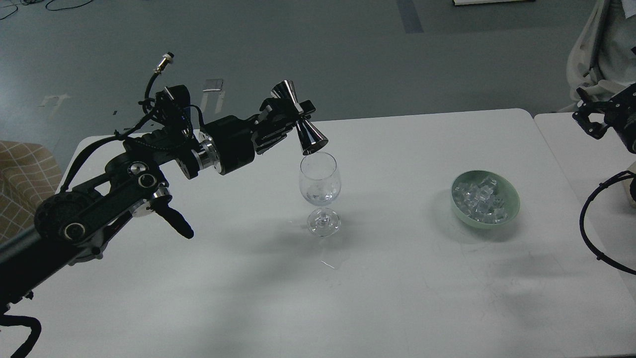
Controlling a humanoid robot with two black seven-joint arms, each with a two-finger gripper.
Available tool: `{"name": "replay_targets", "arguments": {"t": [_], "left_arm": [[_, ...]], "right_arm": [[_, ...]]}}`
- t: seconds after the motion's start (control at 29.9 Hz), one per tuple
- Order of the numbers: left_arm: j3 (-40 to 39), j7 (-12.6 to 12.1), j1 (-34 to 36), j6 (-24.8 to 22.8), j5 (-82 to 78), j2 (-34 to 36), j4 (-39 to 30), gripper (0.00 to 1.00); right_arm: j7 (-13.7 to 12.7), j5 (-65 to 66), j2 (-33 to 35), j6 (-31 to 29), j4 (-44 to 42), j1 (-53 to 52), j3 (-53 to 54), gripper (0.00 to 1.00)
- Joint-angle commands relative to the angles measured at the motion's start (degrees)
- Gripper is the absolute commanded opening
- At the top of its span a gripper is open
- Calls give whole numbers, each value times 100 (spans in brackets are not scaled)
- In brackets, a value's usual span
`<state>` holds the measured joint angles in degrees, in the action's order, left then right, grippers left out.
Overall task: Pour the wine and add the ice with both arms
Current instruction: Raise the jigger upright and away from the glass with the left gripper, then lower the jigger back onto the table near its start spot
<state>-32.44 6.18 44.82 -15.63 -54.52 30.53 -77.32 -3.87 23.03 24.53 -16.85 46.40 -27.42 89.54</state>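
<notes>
Wine glass (320,191): upright on table (397,278), little wine (320,198) inside. Left gripper (290,119) clenched on tilted jigger (299,119), just above. Ice (481,198) in green bowl (512,196), right. Right gripper (589,122) far right, state unclear.

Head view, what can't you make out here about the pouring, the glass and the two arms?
- Right gripper: small and dark beside the right edge; open or shut is unclear.
- Right arm: mostly cut off by the right edge.
- Wine in the glass: clear on clear, so the level is unreadable.
- Measuring cup: tilted mouth-down over the glass in the left gripper; any stream is too faint to see.
- Ice in the bowl: cubes too small to count.
</notes>
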Motion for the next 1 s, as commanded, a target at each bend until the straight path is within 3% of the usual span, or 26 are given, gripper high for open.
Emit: {"name": "replay_targets", "arguments": {"t": [0.0, 0.5, 0.8, 0.97], "left_arm": [[-16, 15, 0, -19, -76, 6, -38, 0], [-104, -47, -8, -1, 46, -3, -73, 0], [-561, -196, -96, 7, 1486, -55, -73, 0], [-737, -214, -367, 16, 3207, -38, 234, 0]], "right_arm": [[18, 0, -1, 6, 0, 0, 2, 100], [18, 0, 87, -2, -9, 0, 11, 100], [9, 0, 87, 24, -17, 0, 11, 100], [9, 0, 131, 24, -17, 0, 11, 100]]}}
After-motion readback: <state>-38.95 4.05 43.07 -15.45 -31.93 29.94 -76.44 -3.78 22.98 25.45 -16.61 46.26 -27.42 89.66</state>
